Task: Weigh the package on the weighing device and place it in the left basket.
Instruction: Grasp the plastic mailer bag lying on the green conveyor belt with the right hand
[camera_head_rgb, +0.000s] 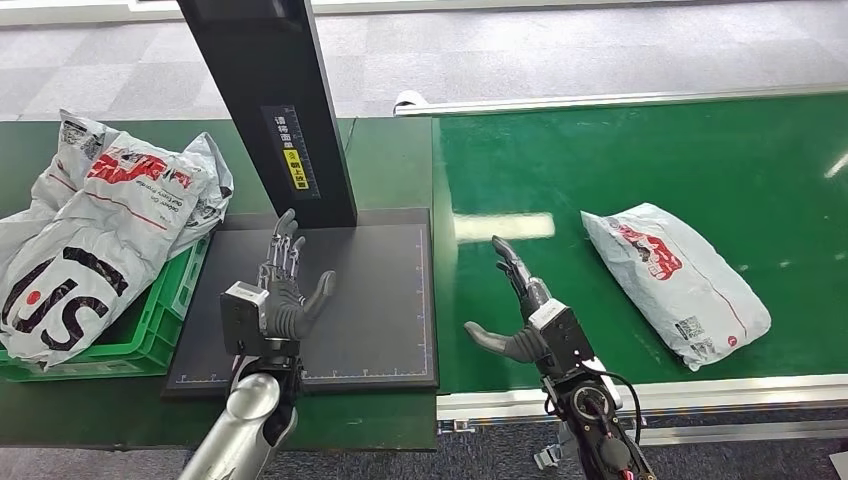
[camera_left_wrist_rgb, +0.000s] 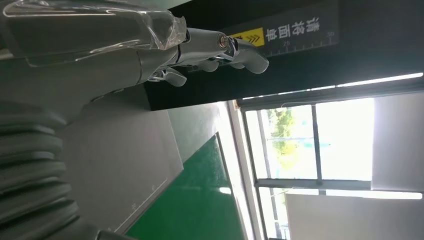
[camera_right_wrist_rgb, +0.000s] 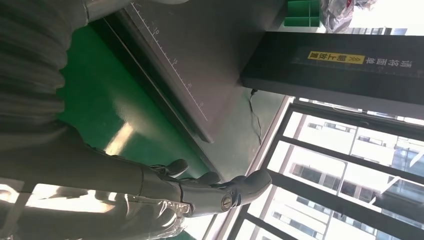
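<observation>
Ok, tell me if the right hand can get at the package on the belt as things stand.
Probably yes. The right hand is open over the green belt, and the package lies to its right with nothing between them.

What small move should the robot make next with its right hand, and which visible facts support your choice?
Probably reach the right hand further right toward the white package on the green conveyor belt. Both hands are open and hold nothing, the weighing platform is bare, and the package lies apart from the hand.

One package (camera_head_rgb: 676, 280) on the green belt (camera_head_rgb: 600, 170), three packages (camera_head_rgb: 90, 240) in one basket (camera_head_rgb: 165, 320), one scale (camera_head_rgb: 370, 300), two hands (camera_head_rgb: 280, 295).
</observation>
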